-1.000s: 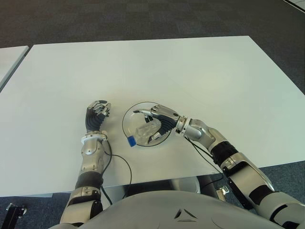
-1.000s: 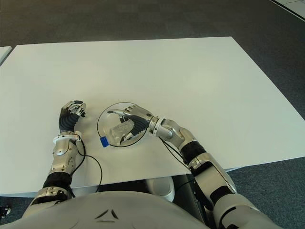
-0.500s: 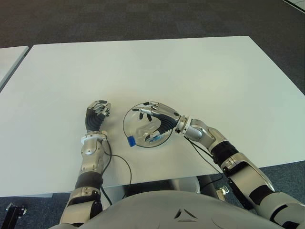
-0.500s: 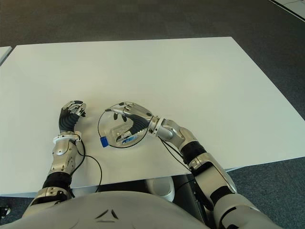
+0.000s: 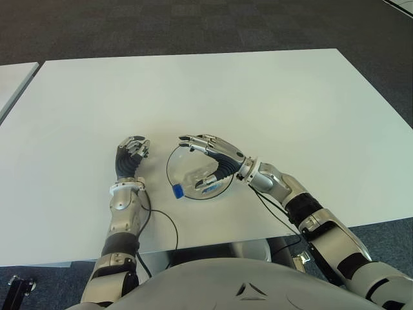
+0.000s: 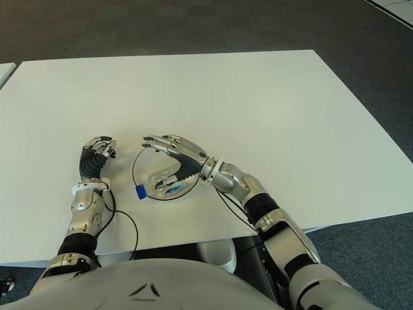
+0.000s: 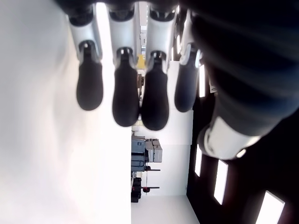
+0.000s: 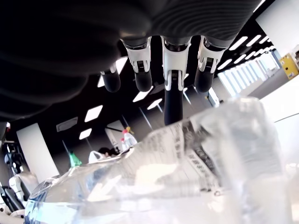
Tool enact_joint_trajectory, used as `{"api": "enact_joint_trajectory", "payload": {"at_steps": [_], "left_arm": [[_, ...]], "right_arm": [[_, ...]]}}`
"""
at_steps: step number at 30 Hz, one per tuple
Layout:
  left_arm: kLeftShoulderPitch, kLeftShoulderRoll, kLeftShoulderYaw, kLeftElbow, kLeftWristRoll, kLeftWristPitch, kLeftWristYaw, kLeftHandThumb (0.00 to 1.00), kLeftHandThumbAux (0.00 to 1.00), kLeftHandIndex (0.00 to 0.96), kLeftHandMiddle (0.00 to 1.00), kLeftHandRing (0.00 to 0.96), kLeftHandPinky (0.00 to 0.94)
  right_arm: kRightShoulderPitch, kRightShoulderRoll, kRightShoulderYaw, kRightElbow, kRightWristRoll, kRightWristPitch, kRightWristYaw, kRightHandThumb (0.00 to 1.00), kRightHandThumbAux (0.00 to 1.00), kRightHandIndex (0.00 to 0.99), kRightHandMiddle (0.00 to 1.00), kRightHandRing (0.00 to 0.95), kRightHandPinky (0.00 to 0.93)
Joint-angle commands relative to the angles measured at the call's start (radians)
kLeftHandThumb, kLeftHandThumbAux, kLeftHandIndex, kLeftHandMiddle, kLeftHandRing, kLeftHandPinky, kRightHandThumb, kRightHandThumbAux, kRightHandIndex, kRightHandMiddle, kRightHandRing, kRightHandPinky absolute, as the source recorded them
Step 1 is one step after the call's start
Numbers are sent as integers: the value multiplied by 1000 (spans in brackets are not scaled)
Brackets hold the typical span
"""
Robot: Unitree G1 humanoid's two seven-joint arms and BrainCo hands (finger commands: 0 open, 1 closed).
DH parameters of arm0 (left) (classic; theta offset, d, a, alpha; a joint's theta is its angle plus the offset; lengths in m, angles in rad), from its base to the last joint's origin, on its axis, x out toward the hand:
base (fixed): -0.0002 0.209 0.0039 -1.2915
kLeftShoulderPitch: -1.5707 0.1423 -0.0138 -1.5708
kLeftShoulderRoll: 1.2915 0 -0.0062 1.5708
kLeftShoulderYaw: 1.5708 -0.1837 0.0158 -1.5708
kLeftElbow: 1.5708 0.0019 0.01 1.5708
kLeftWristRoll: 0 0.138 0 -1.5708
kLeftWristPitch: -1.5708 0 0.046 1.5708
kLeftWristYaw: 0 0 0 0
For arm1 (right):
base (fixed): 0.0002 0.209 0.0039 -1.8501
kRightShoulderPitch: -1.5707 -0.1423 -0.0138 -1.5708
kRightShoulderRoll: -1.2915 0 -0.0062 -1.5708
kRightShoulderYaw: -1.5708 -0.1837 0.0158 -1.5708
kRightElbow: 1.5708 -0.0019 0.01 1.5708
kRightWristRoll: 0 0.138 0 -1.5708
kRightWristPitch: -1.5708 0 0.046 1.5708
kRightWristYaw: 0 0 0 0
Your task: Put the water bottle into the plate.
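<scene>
The clear water bottle [image 5: 197,181] lies on its side in the round glass plate [image 5: 168,169], with its blue cap [image 5: 176,191] poking over the plate's near left rim. My right hand [image 5: 205,160] hovers just above the plate, open, its fingers spread and off the bottle. In the right wrist view the bottle [image 8: 187,177] fills the foreground and the fingertips [image 8: 172,100] hang apart from it. My left hand [image 5: 132,155] shows left of the plate, its fingers [image 7: 126,93] curled and holding nothing.
The white table [image 5: 258,97] stretches far behind and to the right of the plate. A black cable [image 5: 164,223] loops near the front edge by my left forearm. Another table's corner [image 5: 13,77] shows at the far left.
My right hand has let go of the bottle, opened its fingers and lifted off it. The bottle stays lying in the plate. The left hand has not moved.
</scene>
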Motion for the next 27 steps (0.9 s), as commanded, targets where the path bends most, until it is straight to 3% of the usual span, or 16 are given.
{"api": "enact_joint_trajectory", "payload": {"at_steps": [1,17,27], "left_arm": [[19,-1,1,36,3,18,-5,710,710,437,664,638,615],[16,3,-3,47,20,6,3,711,710,437,692,666,641],[16,-2,-1,42,4,15,-6,710,710,437,687,662,633]], "right_arm": [[9,-8,-2,-10,-15,1,-6,88,313,0,0,0,0],[10,-12,-41,-14,-32,15,-105,79,321,0,0,0,0],[26,-16,-110,-43,59,62,-57,29,344,0,0,0,0]]}}
